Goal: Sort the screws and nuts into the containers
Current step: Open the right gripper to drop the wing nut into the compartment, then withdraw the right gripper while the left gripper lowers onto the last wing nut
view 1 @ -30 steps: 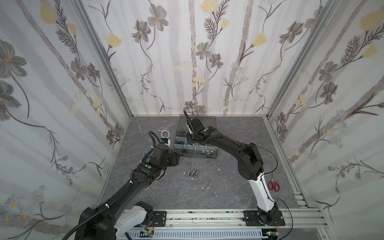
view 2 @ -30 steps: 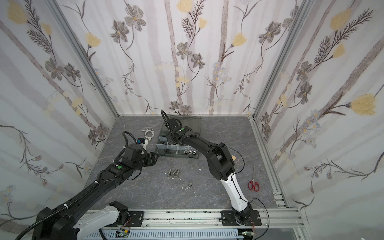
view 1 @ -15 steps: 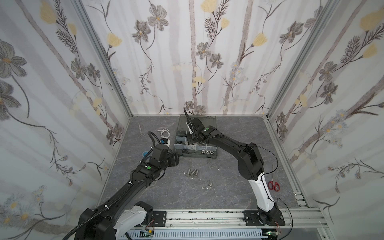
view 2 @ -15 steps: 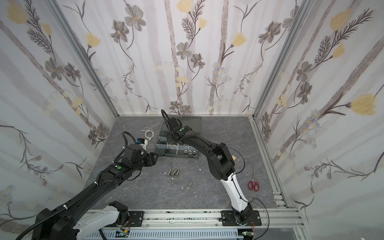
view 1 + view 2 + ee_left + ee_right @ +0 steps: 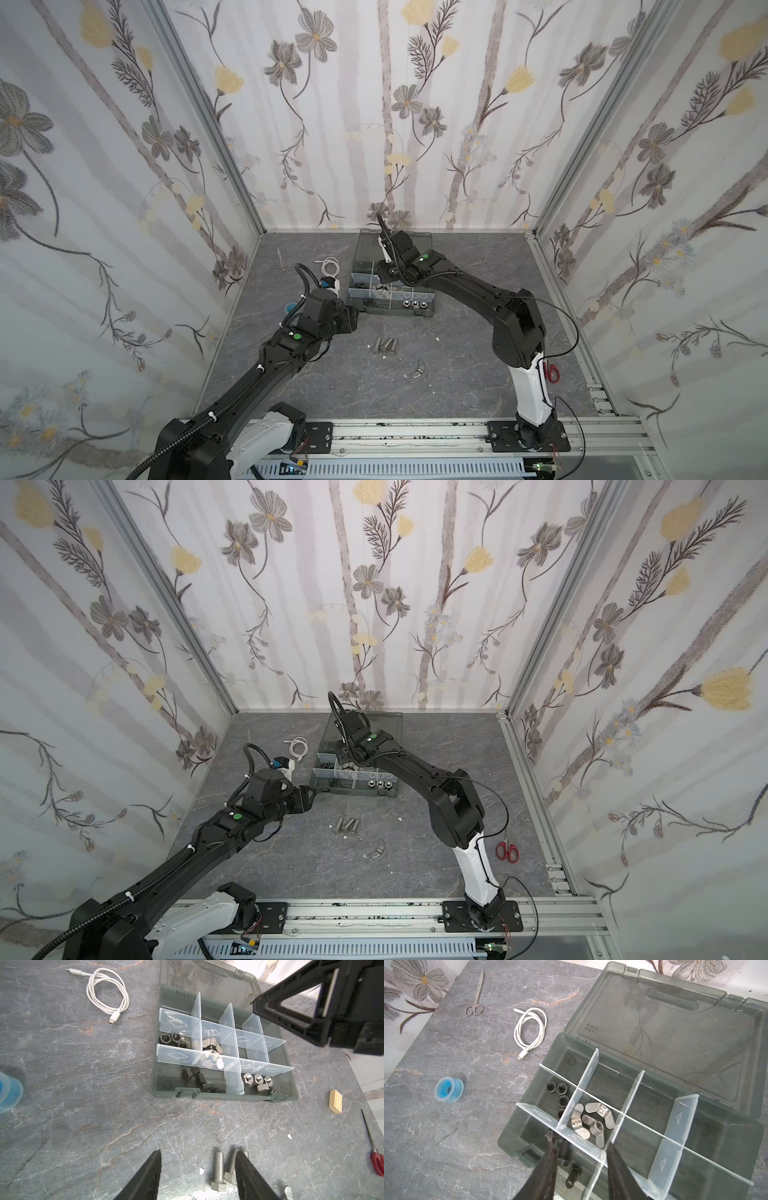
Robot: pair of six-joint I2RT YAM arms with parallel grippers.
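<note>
Left wrist view: left gripper parted, empty; right gripper likewise.

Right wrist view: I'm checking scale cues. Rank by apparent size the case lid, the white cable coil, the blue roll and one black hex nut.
1. case lid
2. white cable coil
3. blue roll
4. black hex nut
No ties.

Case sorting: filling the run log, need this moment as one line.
left gripper open, near loose silver bolts | right gripper open over case | wing nut loose
</note>
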